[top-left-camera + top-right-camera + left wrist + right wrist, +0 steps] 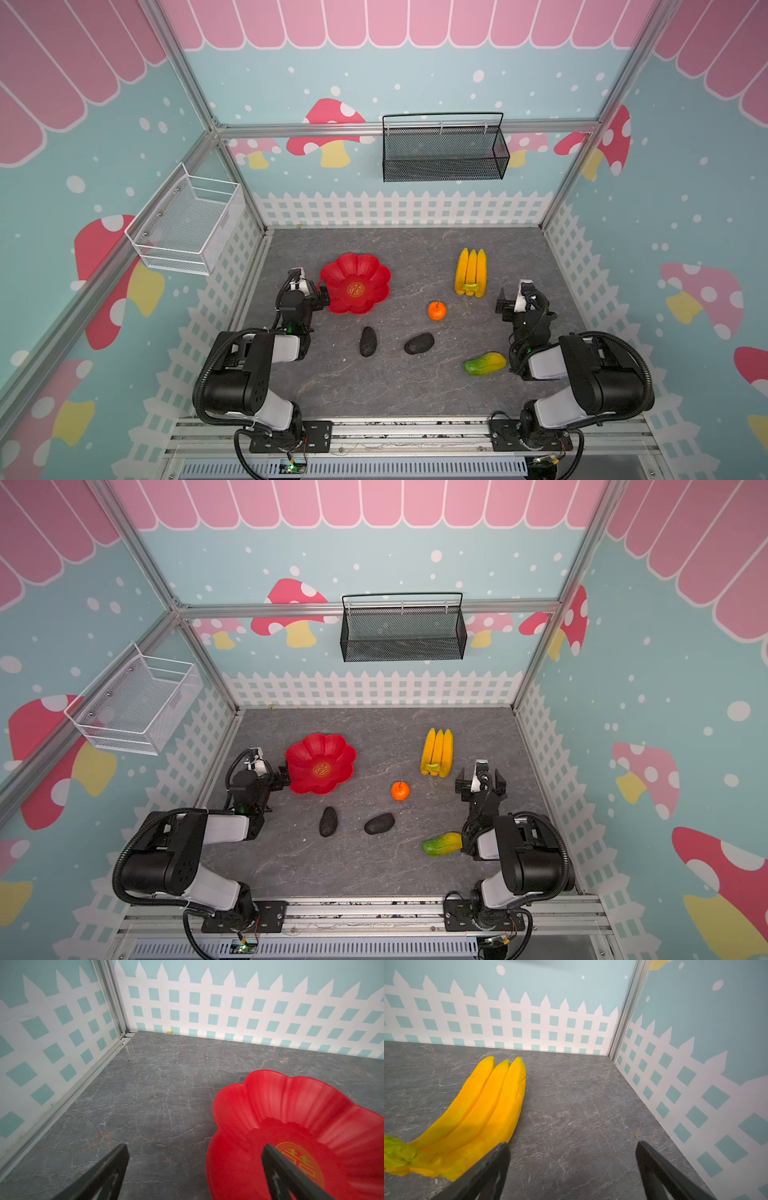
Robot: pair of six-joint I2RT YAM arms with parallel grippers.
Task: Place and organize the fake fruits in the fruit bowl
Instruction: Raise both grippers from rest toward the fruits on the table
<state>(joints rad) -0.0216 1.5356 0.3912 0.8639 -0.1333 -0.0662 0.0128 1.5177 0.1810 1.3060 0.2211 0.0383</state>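
The red scalloped fruit bowl (357, 266) (322, 746) lies empty at the table's left rear. My left gripper (311, 293) (195, 1147) is open at its left rim, one finger over the bowl (291, 1109) and the other over bare table. In both top views the banana bunch (471, 272) (436, 752) lies at the right rear. My right gripper (519, 305) (572, 1145) stands open and empty just right of the bananas (477, 1115). The orange (436, 311), two dark avocados (368, 341) (419, 343) and the green-yellow fruit (485, 364) lie on the table.
A black mesh basket (444, 149) hangs on the back wall and a white wire basket (187, 224) on the left wall. Fence-printed walls close in the grey marbled table (395, 386) on three sides. Both arm bases sit on the front rail (407, 432).
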